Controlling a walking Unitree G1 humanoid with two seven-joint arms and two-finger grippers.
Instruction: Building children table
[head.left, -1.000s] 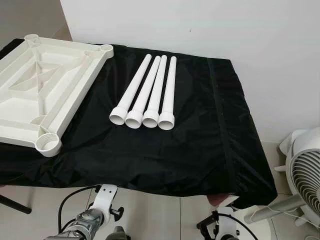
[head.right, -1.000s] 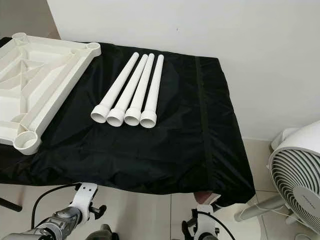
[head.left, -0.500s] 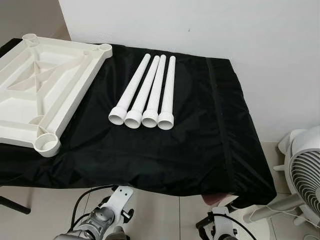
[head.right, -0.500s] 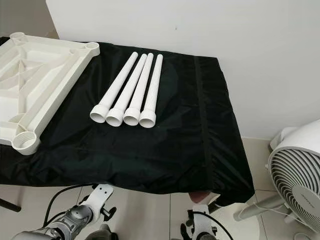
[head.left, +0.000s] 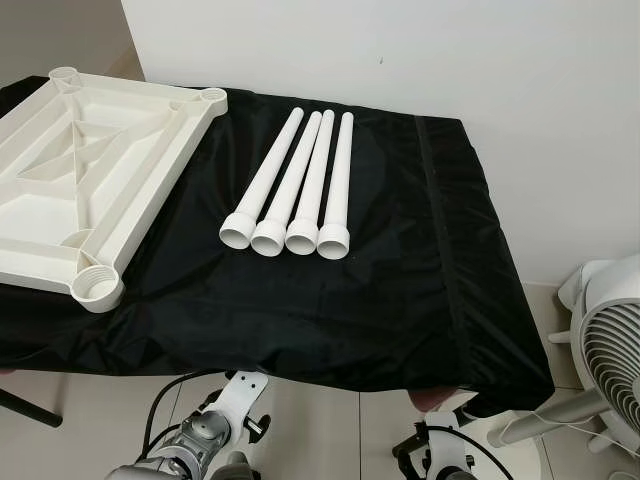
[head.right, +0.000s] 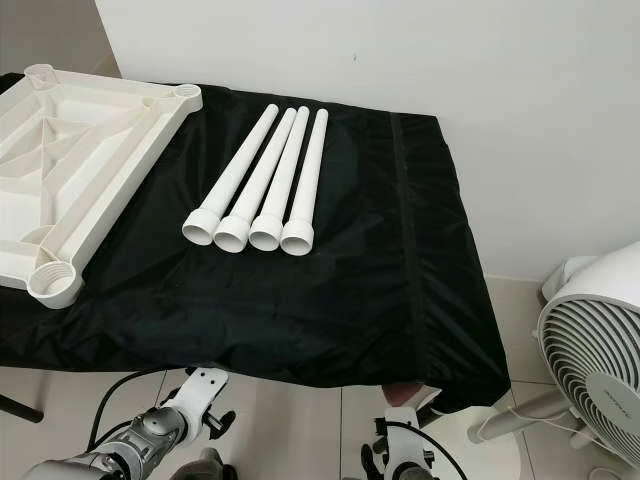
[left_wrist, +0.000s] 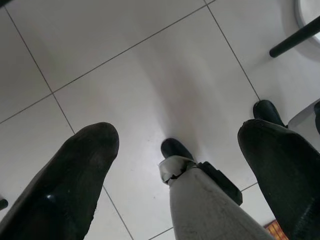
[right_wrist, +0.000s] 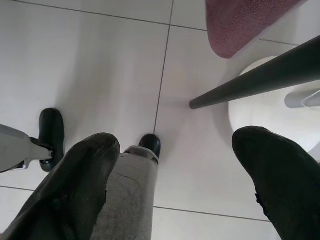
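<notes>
So we've got the white tabletop (head.left: 95, 190) lying upside down on the left of the desk (head.left: 400, 300), which is covered in black cloth. The 4 white legs (head.left: 300, 185) lie side by side near the middle, touching each other and apart from the tabletop. Our left hand (left_wrist: 177, 150) and right hand (right_wrist: 175, 165) both hang low over the tiled floor (left_wrist: 125, 75), fingers spread apart, gripping nothing. That's a fan (head.right: 595, 370) on the right, I think.
</notes>
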